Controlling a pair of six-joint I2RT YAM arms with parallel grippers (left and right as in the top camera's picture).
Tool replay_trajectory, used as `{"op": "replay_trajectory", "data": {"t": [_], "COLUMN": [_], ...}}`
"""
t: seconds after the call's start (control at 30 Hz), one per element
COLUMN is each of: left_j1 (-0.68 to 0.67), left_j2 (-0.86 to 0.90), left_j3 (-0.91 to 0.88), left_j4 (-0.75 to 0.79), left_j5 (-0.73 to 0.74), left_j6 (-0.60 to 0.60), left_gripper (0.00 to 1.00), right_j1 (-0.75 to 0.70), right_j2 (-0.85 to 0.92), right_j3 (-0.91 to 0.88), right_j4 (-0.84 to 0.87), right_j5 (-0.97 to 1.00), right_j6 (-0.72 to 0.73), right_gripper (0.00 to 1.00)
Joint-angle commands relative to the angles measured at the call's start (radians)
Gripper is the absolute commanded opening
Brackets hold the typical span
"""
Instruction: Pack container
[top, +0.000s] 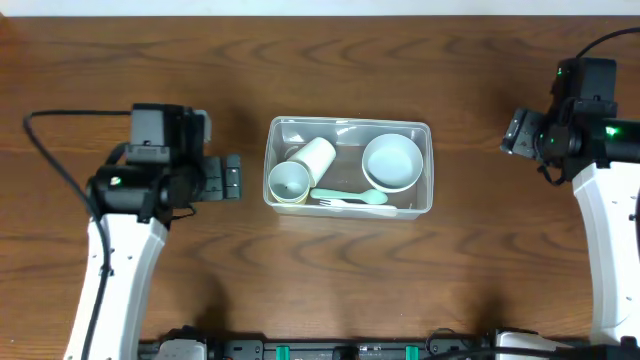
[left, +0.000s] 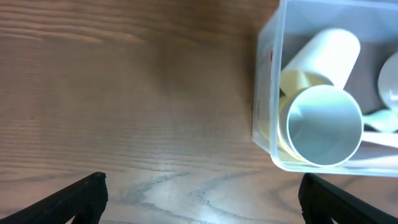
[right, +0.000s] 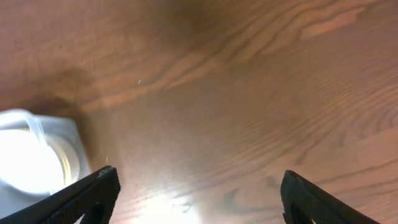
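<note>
The clear container (top: 273, 140) stands mid-table. Inside it are a pale green cup (top: 288, 181) nested in a yellow one, a cream cup (top: 313, 153) lying on its side, a pale green bowl (top: 392, 161) and a green spoon (top: 350, 196) beside a white fork. My left gripper (top: 231, 180) is open and empty just left of the container. In the left wrist view the fingers (left: 202, 202) frame bare table, with the container (left: 266, 93) and green cup (left: 323, 125) at upper right. My right gripper (top: 516, 132) is open and empty right of the container; its wrist view (right: 198, 199) shows the container corner (right: 37, 140) at left.
The brown wooden table (top: 330, 290) surrounds the container. Both white arms (top: 115, 270) reach in from the front edge, left and right. A black cable (top: 50, 160) loops at the left arm.
</note>
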Motion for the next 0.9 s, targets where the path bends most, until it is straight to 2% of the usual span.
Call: {"op": "replay_trajectory", "data": {"t": [0.0,0.23,0.37,0.5,0.7,0.77,0.87], "left_j1": [-0.031,-0.085,-0.085,-0.085,-0.085,-0.085,-0.085], "left_j2": [0.000,-0.142,-0.288,-0.458,-0.718,-0.787,-0.845], "left_j3": [0.003,0.003,-0.005,-0.035,-0.155,-0.193,-0.229], "left_j4": [-0.021,-0.077,-0.074,-0.074,-0.079,-0.078,-0.075], "left_j5": [-0.038,-0.038,-0.039,-0.041,-0.046,-0.045,-0.045], "left_j6": [0.025,0.024,0.024,0.001,-0.050,-0.066,-0.066], "left_gripper": [0.98,0.98,0.98,0.98,0.98,0.98,0.98], "right_j1": [0.013,0.056,0.092,0.127,0.177,0.185,0.184], "right_j2": [-0.053,-0.272,-0.418,-0.554,-0.762,-0.818,-0.871], "right_j3": [0.003,-0.057,-0.193,-0.401,-0.626,-0.662,-0.678], "right_j4": [-0.027,-0.032,-0.003,0.035,0.027,0.036,0.064], "right_j5": [-0.019,-0.018,-0.018,-0.018,0.010,0.024,0.044], "right_j6": [-0.027,-0.023,-0.009,0.061,0.163,0.190,0.194], "right_gripper": [0.84,0.84,0.84,0.85,0.94,0.99,0.99]}}
